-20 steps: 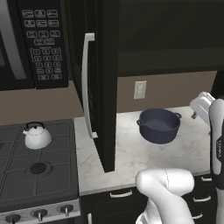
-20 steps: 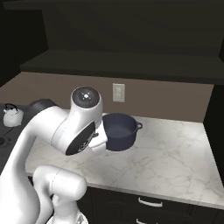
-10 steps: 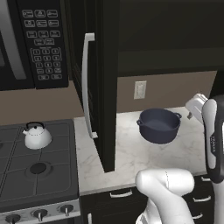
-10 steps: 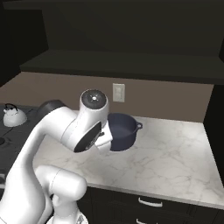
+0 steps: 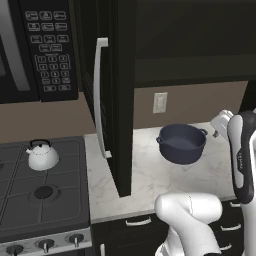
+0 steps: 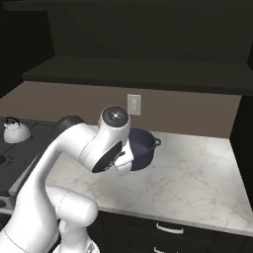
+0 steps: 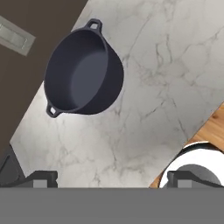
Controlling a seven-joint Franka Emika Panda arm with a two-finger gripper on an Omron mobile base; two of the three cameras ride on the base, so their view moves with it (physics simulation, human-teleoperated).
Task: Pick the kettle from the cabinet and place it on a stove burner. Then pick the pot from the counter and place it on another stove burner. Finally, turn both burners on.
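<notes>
Two jaws of the gripper [image 7: 111, 178] are spread wide with nothing held or touched, hung above the counter [image 7: 175, 74] near the pot [image 7: 83, 72]

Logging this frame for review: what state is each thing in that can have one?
kettle: upright on a stove burner, lid on.
pot: upright on the counter, empty, no lid, not held.
cabinet door: open.
hand: open, above the counter beside the pot, holding nothing.
</notes>
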